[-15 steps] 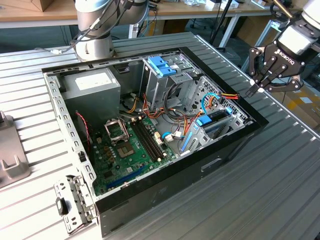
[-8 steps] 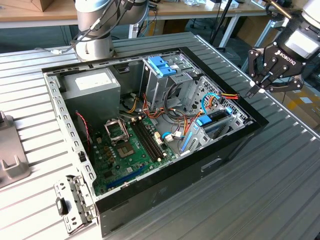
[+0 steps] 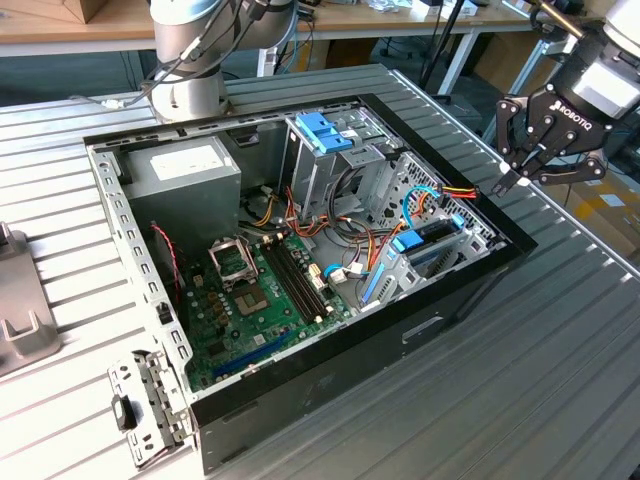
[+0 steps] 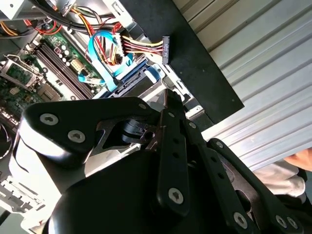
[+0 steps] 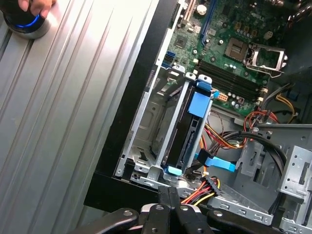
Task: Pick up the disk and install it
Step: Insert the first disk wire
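Ribbed metal surface (image 3: 560,330) carries open computer case (image 3: 300,250); disk (image 5: 187,129) seated on edge in drive bay, centre of first wrist view; claw (image 3: 500,186) clenched, empty, upper right of exterior view

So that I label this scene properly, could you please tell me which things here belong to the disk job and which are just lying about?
Job in hand:
disk, on edge in its bay
hand, shut, near the case's rim

Lying about:
grey box with white sticker
blue-topped cage
motherboard
metal bracket
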`<action>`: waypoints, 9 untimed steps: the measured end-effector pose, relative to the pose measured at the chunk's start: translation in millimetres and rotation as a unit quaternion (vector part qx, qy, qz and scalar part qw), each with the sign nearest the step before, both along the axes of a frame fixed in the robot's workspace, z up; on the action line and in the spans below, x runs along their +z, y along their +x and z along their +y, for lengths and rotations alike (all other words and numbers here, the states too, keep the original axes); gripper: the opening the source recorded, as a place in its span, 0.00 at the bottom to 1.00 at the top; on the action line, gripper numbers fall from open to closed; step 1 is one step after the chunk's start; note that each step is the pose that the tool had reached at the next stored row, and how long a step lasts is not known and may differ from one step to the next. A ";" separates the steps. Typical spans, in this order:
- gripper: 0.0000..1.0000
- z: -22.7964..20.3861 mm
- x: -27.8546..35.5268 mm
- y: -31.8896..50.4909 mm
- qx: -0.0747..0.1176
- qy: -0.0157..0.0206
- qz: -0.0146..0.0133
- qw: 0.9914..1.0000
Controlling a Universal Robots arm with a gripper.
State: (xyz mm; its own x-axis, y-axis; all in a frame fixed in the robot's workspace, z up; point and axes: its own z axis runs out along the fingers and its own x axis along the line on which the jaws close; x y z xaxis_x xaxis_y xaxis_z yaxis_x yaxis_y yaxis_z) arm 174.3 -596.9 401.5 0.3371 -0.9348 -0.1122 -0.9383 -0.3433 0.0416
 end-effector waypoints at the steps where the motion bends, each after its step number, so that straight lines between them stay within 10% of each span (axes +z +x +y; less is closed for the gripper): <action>1: 0.11 0.0 0.0 0.0 0.001 0.000 0.000 1.000; 9: 0.11 0.0 0.0 0.0 0.014 0.000 0.000 1.000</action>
State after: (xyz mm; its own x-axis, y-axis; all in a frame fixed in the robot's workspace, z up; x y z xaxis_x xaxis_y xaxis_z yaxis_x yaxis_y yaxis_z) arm 174.3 -596.9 401.5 0.3636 -0.9248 -0.1122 -0.9281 -0.3700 0.0416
